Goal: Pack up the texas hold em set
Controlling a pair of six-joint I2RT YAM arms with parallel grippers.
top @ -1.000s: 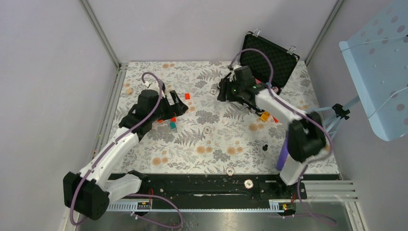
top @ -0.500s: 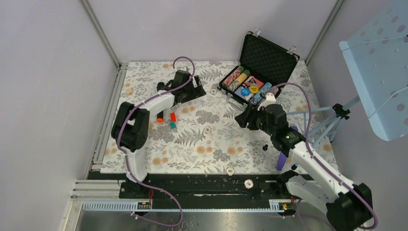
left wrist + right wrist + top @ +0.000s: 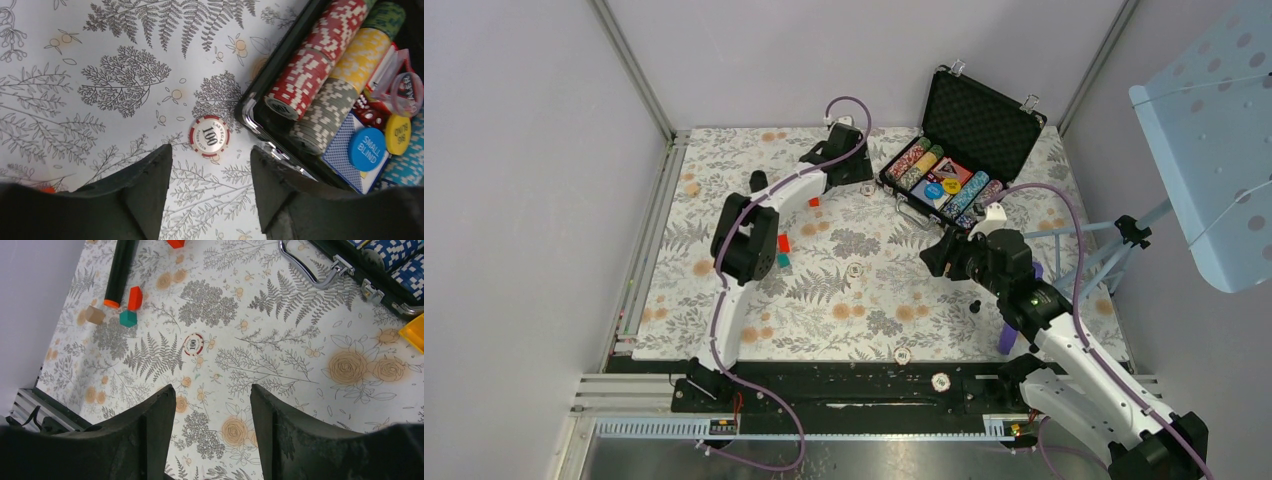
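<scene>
Two tools: my left tool and my right tool, each with its fingers apart and nothing between them.
Left tool place: near the far edge of the desk, just beside the briefcase's left corner.
Right tool place: over the right half of the desk, on the near side of the briefcase.
Briefcase: at the far right corner of the desk, lid up, foam lining showing.
Inside the briefcase: a red-and-white chip row and a yellow-and-grey chip row lie on edge. A blue card deck carries the blue button marked SMALL BLIND, with the yellow button touching it.
Handle: silver, on the briefcase's near wall.
First loose chip: marked 100, flat on the desk beside the briefcase's corner, just ahead of the gap of my left tool. My fingers do not touch it.
Second loose chip: flat mid-desk, ahead of my right tool, well apart from it.
Third loose chip: by the near edge.
Left half of the desk: a black microphone with an orange end, a red block beside that end, and a teal block just beside the red one.
</scene>
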